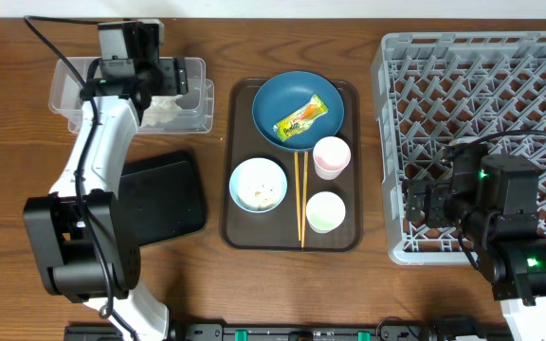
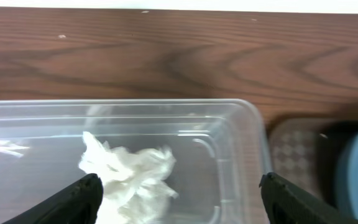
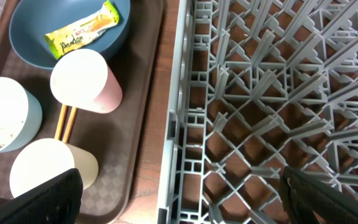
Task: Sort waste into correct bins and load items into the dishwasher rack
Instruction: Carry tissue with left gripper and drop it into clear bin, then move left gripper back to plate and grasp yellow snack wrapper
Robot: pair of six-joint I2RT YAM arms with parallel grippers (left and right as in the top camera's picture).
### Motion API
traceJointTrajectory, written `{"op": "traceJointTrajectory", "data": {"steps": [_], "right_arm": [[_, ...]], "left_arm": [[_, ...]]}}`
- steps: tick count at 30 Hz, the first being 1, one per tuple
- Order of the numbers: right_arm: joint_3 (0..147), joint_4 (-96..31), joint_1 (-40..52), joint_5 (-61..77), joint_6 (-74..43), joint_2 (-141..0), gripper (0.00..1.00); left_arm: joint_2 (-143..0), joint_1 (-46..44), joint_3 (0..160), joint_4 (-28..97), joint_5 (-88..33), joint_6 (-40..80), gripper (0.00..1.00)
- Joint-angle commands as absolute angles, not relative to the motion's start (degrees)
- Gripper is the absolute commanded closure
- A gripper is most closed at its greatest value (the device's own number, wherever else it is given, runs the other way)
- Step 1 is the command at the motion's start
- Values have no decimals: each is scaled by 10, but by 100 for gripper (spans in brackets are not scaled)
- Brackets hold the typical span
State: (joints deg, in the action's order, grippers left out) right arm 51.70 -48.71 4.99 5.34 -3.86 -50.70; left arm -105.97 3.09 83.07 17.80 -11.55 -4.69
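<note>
The crumpled white tissue [image 2: 129, 177] lies loose inside the clear tub [image 2: 253, 124]. My left gripper [image 2: 180, 199] hangs open over it, fingers wide on either side and not touching it. On the brown tray, the blue plate [image 1: 278, 104] carries the yellow-green wrapper [image 1: 300, 117]. The pink cup [image 1: 331, 156], white cup [image 1: 324, 211], chopsticks [image 1: 300, 199] and the bowl [image 1: 258, 184] with rice scraps sit below it. My right gripper [image 3: 179, 199] is open and empty above the left edge of the dishwasher rack [image 3: 260, 93].
The flat black tray [image 1: 164, 194] lies on the table below the tub, beside the left arm's base. The brown serving tray [image 1: 240, 237] sits between the two arms. A narrow strip of table separates it from the rack [image 1: 500, 76].
</note>
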Motion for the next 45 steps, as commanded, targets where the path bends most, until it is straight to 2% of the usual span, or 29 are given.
{"op": "traceJointTrajectory", "data": {"steps": [1, 15, 34, 42, 45], "right_arm": [[528, -489, 44, 54, -42, -503, 1], [528, -491, 44, 54, -42, -503, 1], [528, -491, 44, 54, -42, -503, 1], [528, -491, 44, 54, -42, -503, 1], [528, -491, 44, 54, -42, -503, 1]], "left_arm": [[-1040, 1, 836, 180, -167, -39, 14], [-1071, -178, 826, 202, -184, -81, 8], [-1192, -212, 826, 198, -202, -59, 9], [-1209, -226, 826, 176, -201, -59, 13], [-1213, -229, 826, 172, -199, -59, 19]]}}
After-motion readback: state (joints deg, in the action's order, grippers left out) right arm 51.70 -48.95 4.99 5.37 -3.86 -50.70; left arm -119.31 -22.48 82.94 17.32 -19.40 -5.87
